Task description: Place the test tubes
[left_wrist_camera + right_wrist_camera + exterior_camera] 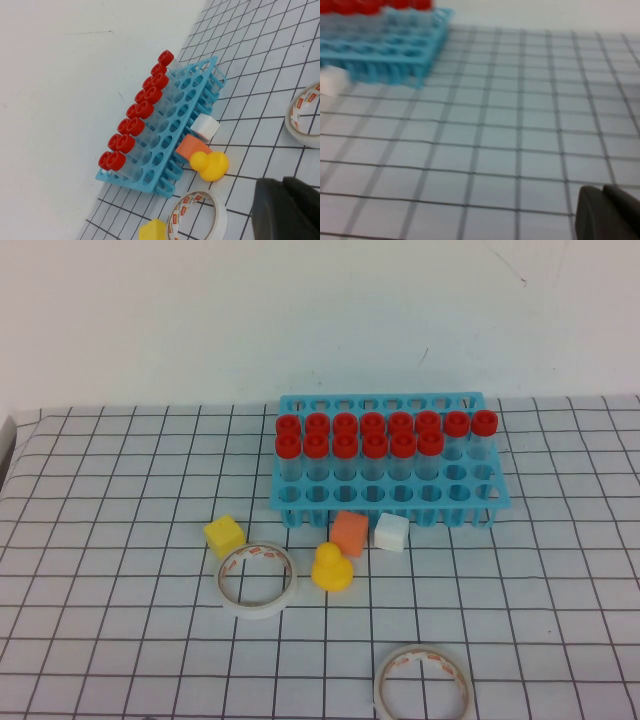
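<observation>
A blue test tube rack (390, 502) stands at the back middle of the gridded table, and it shows too in the left wrist view as the rack (170, 140) and in the right wrist view as the rack (395, 50). Several clear test tubes with red caps (372, 436) stand in two of its rows. Neither arm shows in the high view. My left gripper (282, 187) is shut and empty, hovering over the table left of the rack. My right gripper (602, 192) is shut and empty over bare grid, right of the rack.
In front of the rack lie a yellow cube (224, 536), an orange cube (350, 532), a white cube (391, 532) and a yellow duck (330, 568). One tape roll (257, 580) sits front left, another tape roll (423, 684) near the front edge.
</observation>
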